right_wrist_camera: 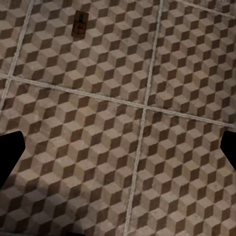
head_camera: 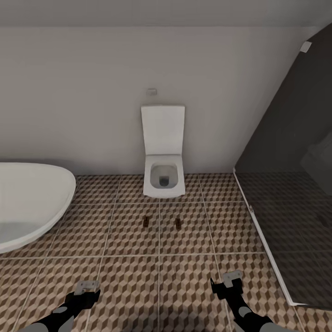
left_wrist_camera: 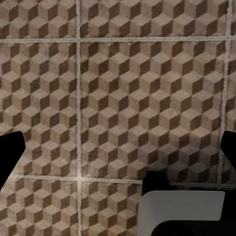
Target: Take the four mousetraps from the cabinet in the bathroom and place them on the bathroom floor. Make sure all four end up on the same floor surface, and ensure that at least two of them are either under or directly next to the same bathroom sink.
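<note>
1. Two mousetraps are lying flat on the floor [head_camera: 129, 240]: the left mousetrap [head_camera: 146, 221] and the right mousetrap [head_camera: 178, 223], side by side but apart, just in front of the toilet [head_camera: 163, 177]; one trap is also showing in the right wrist view [right_wrist_camera: 79, 23].
2. Progress, as a judgement: two of four are sitting on the tiles, yet beside a toilet rather than a sink; the other two are still needing to be fetched and set down by the sink.
3. A bathtub [head_camera: 32, 203] is standing at the left, a dark shower screen [head_camera: 286, 184] at the right.
4. The left gripper [head_camera: 86, 287] and right gripper [head_camera: 232, 279] are hovering well above the tiles, both with fingers spread apart, carrying nothing.
</note>
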`<state>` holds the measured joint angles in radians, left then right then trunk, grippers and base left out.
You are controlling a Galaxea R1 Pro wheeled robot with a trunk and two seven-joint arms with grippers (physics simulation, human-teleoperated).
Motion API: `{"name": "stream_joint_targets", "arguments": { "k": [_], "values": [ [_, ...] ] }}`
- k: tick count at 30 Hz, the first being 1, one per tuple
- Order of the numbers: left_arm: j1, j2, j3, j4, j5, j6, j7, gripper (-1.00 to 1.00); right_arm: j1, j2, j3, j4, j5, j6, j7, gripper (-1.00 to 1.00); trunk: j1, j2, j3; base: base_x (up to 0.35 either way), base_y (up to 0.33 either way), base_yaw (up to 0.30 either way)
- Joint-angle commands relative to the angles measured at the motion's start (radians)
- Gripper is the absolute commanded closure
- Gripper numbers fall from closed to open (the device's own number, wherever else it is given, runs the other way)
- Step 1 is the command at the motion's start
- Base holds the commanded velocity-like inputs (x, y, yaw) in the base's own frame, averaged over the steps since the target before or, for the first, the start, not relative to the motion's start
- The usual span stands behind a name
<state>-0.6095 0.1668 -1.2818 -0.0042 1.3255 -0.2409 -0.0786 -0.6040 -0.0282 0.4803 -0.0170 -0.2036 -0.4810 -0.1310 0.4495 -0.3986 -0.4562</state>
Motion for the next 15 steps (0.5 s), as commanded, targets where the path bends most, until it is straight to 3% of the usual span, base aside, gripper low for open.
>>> {"name": "stream_joint_targets", "arguments": {
  "k": [1,15],
  "values": [
    [0.0,0.0,-0.007,0.0,0.011,-0.001,-0.004,-1.0,0.0,0.0,0.009,0.0,-0.008,-0.002,-0.002,-1.0,0.001,-0.001,0.0,0.0,0.0,0.0],
    [0.0,0.0,-0.007,0.0,0.011,-0.001,-0.004,-1.0,0.0,0.001,0.009,0.0,-0.008,-0.002,-0.002,-1.0,0.001,-0.001,0.022,0.0,0.0,0.0]
  ]
}}
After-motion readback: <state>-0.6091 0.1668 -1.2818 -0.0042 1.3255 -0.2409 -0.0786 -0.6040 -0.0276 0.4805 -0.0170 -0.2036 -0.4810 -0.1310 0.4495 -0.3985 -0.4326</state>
